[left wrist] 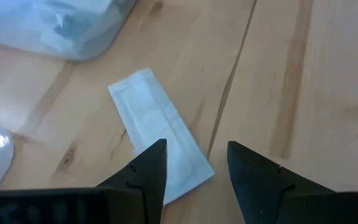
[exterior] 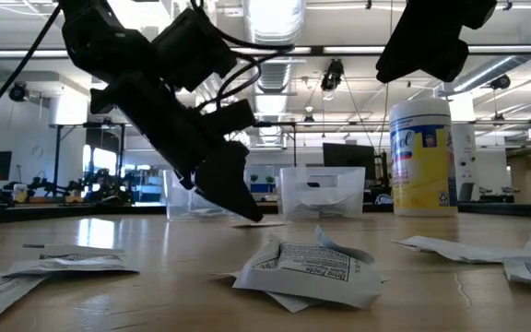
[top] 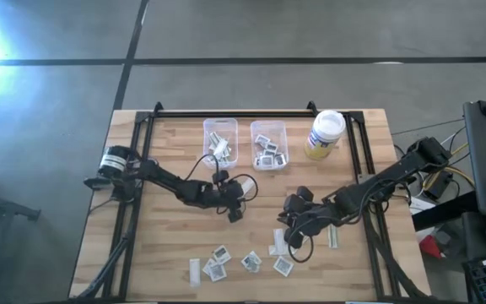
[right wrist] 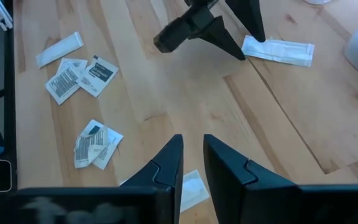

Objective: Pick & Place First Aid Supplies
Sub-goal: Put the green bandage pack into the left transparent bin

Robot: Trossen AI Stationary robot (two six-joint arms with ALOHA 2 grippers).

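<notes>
A long pale strip packet (left wrist: 157, 121) lies flat on the wooden table at mid-table, near the clear bins. My left gripper (left wrist: 196, 152) hangs open low over it, slanting down, one fingertip on each side of the strip's end (right wrist: 248, 45). My right gripper (right wrist: 192, 149) hovers above the table's near right part, its fingers a narrow gap apart with nothing between them; a white packet (right wrist: 191, 186) lies on the table below it. Several more packets (top: 251, 260), square printed ones and strips, lie scattered along the near edge. My left gripper has its fingertips (left wrist: 154, 158) over the strip packet's near end (left wrist: 188, 171), coming from above at a slant. The strip lies flat on the wood. Whether a fingertip touches it I cannot tell.
Two clear bins (top: 220, 125) (top: 268, 125) with packets inside stand at the far middle. A white-lidded yellow jar (top: 325, 133) stands to their right. Black rails (top: 133, 169) run along the table's left, right and far sides. Bare wood lies between the two grippers.
</notes>
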